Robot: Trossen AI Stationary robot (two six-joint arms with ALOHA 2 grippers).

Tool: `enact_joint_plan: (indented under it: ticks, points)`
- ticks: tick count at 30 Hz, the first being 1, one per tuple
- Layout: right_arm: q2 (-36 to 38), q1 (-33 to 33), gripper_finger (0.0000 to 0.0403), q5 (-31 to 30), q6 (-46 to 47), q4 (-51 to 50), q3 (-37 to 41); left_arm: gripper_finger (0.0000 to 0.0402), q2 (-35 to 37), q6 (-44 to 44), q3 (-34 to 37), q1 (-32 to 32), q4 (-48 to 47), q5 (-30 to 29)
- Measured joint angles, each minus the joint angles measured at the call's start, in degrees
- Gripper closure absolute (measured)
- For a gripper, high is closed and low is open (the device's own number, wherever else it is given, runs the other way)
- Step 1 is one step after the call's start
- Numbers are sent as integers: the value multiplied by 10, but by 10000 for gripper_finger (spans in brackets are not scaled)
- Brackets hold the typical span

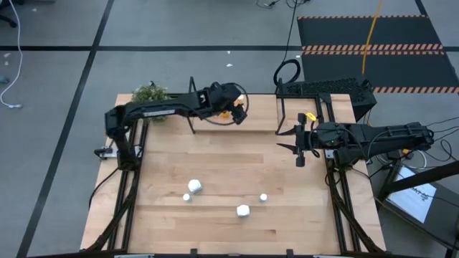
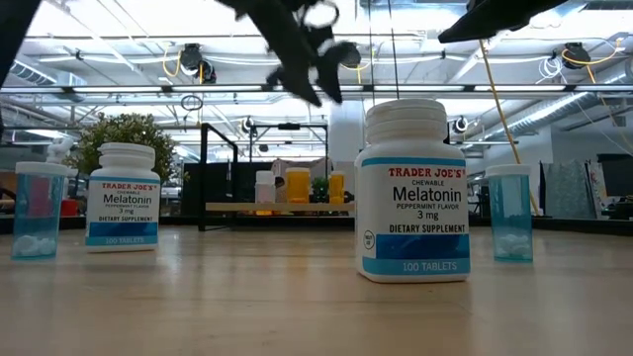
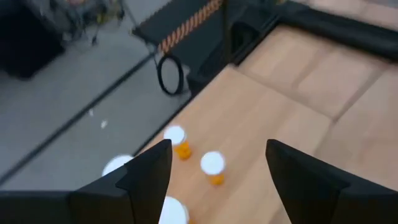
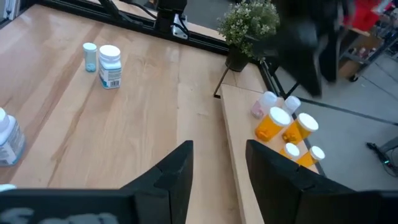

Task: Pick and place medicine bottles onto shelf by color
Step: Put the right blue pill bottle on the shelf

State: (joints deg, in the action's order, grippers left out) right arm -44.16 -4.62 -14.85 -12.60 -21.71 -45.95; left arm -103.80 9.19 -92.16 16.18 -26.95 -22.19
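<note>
Several orange medicine bottles (image 4: pixel 272 124) with white caps stand on the shelf (image 4: pixel 239 134), a low light-wood board at the table's far edge, next to a pale bottle (image 4: pixel 264 102). My left gripper (image 3: pixel 217 149) hovers open above them (image 1: pixel 239 109), holding nothing. Two white bottles (image 1: pixel 194 186) (image 1: pixel 243 211) and two small pale blue ones (image 1: pixel 187 197) (image 1: pixel 263 197) stand on their bases on the table's near half. My right gripper (image 4: pixel 219 149) waits open and raised at the table's right side (image 1: pixel 296 147).
A small potted plant (image 1: pixel 150 93) stands at the table's far left corner beside the shelf's black end frame (image 1: pixel 191 107). A second black frame (image 1: pixel 280 115) marks the shelf's right end. Bare wood lies between the shelf and the bottles on the table.
</note>
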Motion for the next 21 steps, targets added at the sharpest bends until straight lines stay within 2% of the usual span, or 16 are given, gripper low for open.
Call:
enact_joint_plan:
  ticks: [5, 11, 15, 21]
  points:
    - [-1, 0, 259, 1, 40, 1, 0, 140, 68, -17, 0, -72, -65, -60]
    - [-10, -18, 259, 2, 105, 4, -1, 140, 110, -4, 18, -172, -139, -156]
    - [-27, -54, 259, 1, 151, 0, -1, 140, 147, 16, 84, -221, -130, -172]
    - [-77, -110, 259, 0, 202, 3, 0, 140, 229, 63, 197, -255, -117, -180]
